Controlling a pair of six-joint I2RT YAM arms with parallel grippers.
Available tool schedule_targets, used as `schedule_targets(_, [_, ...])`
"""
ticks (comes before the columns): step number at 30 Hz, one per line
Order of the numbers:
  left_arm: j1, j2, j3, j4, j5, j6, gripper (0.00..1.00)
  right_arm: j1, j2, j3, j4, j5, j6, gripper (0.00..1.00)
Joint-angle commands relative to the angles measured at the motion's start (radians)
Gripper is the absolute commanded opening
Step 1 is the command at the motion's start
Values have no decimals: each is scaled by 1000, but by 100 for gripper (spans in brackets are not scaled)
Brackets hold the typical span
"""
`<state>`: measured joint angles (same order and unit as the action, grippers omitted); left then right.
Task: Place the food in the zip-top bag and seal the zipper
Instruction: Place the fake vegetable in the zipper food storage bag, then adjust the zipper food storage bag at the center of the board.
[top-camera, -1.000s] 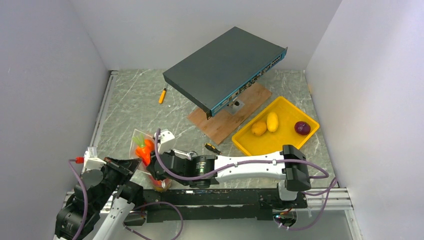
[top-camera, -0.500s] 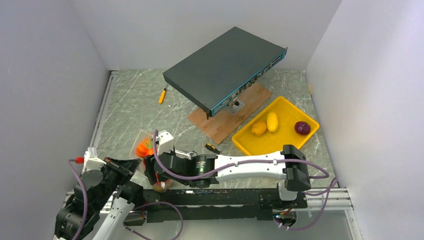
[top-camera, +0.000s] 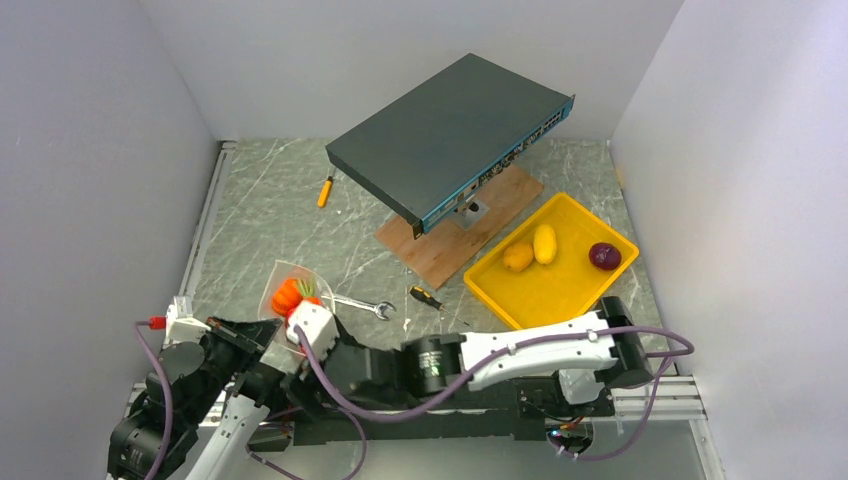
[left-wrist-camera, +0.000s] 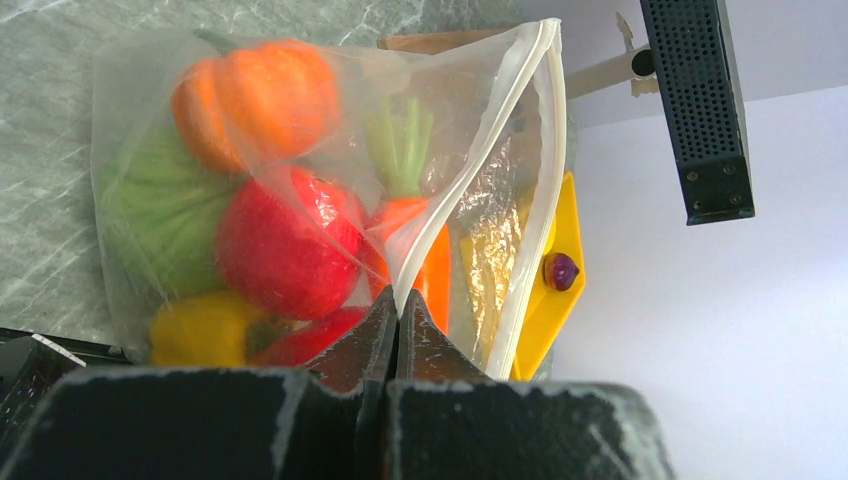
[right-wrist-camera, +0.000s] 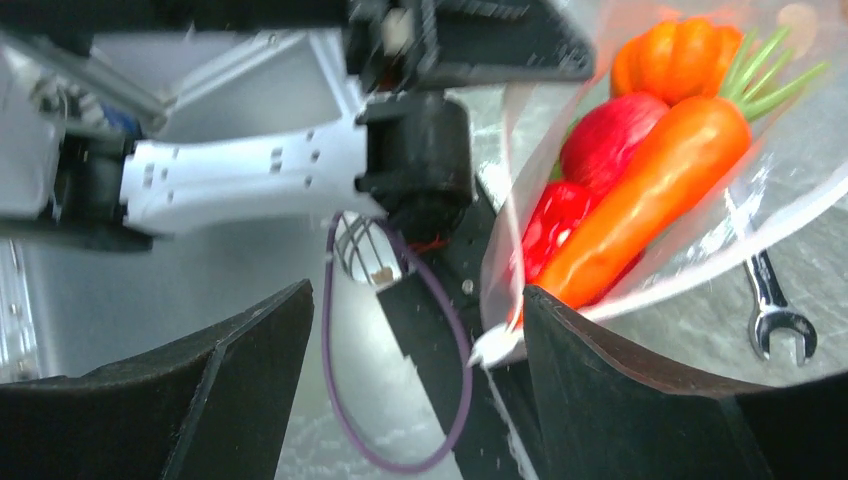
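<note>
Grey-green marbled table (top-camera: 260, 210) lies between plain white walls. At its near left corner the left gripper (left-wrist-camera: 397, 318) is pinched tight on the zipper (left-wrist-camera: 455, 192), the whitish strip along the mouth of the zip-top bag (left-wrist-camera: 135, 75). The mouth gapes unsealed. The clear pouch lies bulging on the table by the left arm and holds an orange pumpkin (left-wrist-camera: 255, 100), green cabbage (left-wrist-camera: 160, 220), red pepper (left-wrist-camera: 280, 245), yellow pepper (left-wrist-camera: 205, 325) and a carrot (right-wrist-camera: 650, 200). The right gripper (right-wrist-camera: 420, 385) spreads wide beside the bag's lower corner, gripping nothing. A silver wrench (top-camera: 362, 304) lies just right of the bag, and farther right a yellow tray (top-camera: 560, 290) holds two potatoes (top-camera: 518, 257) and a purple onion (top-camera: 604, 256). A second ago the right wrist lay across the bag and covered the wrench; it has since drawn back to the near edge, and the pumpkin now shows where the carrot did.
</note>
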<state>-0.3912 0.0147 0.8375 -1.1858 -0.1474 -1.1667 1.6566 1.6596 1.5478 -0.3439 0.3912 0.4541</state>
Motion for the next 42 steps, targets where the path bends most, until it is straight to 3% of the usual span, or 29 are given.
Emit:
schedule_targets(1, [0, -2, 34, 11, -10, -10, 0, 82, -91, -95, 37, 115, -77, 78])
schedule_targets(6, [1, -7, 22, 11, -6, -15, 0, 129, -72, -119, 21, 311, -60, 77])
schedule_targets(10, [0, -8, 26, 0, -9, -22, 0, 131, 3, -48, -102, 476, 29, 76])
schedule_targets(17, [1, -8, 34, -12, -16, -29, 0, 127, 114, 35, -79, 520, -4, 71])
schedule_targets(24, [0, 0, 44, -17, -21, -27, 0, 122, 130, 16, 19, 484, -93, 50])
schedule_targets(26, [1, -2, 44, -14, -20, -26, 0, 104, 128, 3, 47, 452, -128, 35])
schedule_targets(29, [0, -1, 56, -17, -24, -18, 1, 73, 117, -34, 87, 394, -201, 20])
schedule_targets(32, [1, 4, 72, -33, -29, -1, 15, 62, 60, -116, 198, 360, -343, 0])
schedule_targets(38, [1, 15, 135, -41, -42, 128, 61, 12, -46, -230, 316, 250, -598, 0])
schedule_targets(42, [0, 71, 203, 22, 3, 367, 77, -72, -129, -312, 336, 16, -665, 0])
